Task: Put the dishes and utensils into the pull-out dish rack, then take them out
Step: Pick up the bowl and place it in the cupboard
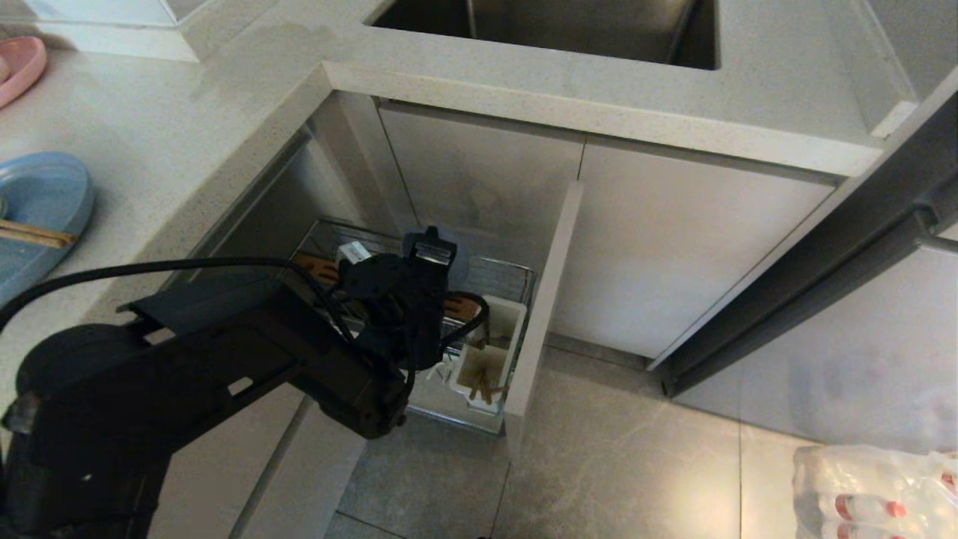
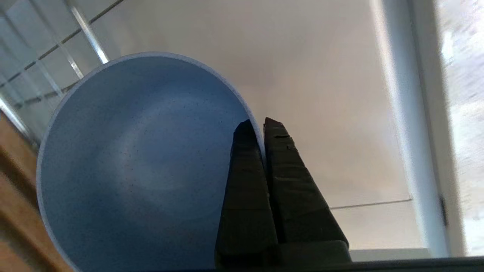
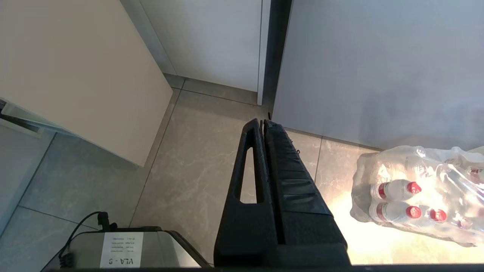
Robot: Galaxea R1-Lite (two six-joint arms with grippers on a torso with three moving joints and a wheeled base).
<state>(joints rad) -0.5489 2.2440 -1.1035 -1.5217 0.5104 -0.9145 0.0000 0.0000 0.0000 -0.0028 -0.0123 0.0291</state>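
The light-blue bowl is being held on edge over the pull-out dish rack, its open side facing the left wrist camera. The fingers of the left gripper are pinching its rim, one finger lying inside the bowl and the other against the outside wall. Chrome wires of the rack are showing behind the bowl in the left wrist view, with a brown wooden strip running just beside its lower edge.

In the head view the left arm is reaching down from the desk into the open cabinet, and its wrist is covering most of the rack; the bowl itself is partly hidden there. The white utensil cup is sitting at the near end of the rack, against the beige front panel, with wooden chopsticks standing in it.

On the desk, at the far left, the light-blue plate is lying flat with another pair of chopsticks resting across it. A pink plate is sitting further back, partly cut off. The sink is lying above the cabinet.

The right gripper is hanging over the floor, well apart from the rack, its fingers pressed together and holding nothing. A shrink-wrapped pack of bottles is lying on the floor nearby.
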